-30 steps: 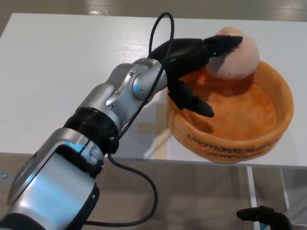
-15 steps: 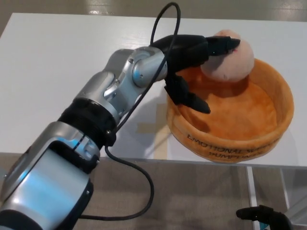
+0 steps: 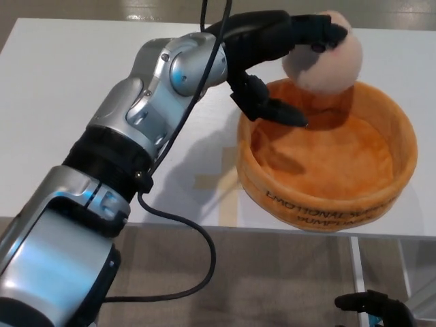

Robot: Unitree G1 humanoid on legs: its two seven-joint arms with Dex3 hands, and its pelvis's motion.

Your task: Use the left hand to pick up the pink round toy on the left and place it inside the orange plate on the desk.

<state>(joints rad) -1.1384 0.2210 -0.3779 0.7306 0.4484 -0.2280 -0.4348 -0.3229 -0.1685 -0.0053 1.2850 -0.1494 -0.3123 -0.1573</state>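
The pink round toy (image 3: 325, 65) hangs over the far rim of the orange plate (image 3: 327, 197), which stands at the desk's front right. My left hand (image 3: 279, 51) reaches in from the left above the plate. Its two fingers (image 3: 315, 32) curl over the top of the toy, and the thumb (image 3: 274, 109) points right over the plate's far-left part, apart from the toy. Whether the toy's underside rests on the rim is hidden. Only the top of my right hand (image 3: 371, 305) shows at the bottom edge, below the desk.
The white desk (image 3: 82, 102) stretches away to the left and behind the plate. Its front edge runs just below the plate, with floor beyond. A black cable (image 3: 197, 266) loops from my left forearm down past the desk edge.
My left arm has risen and swung toward the back, and the toy has gone up with the fingers at the plate's far rim. The plate has stayed put.
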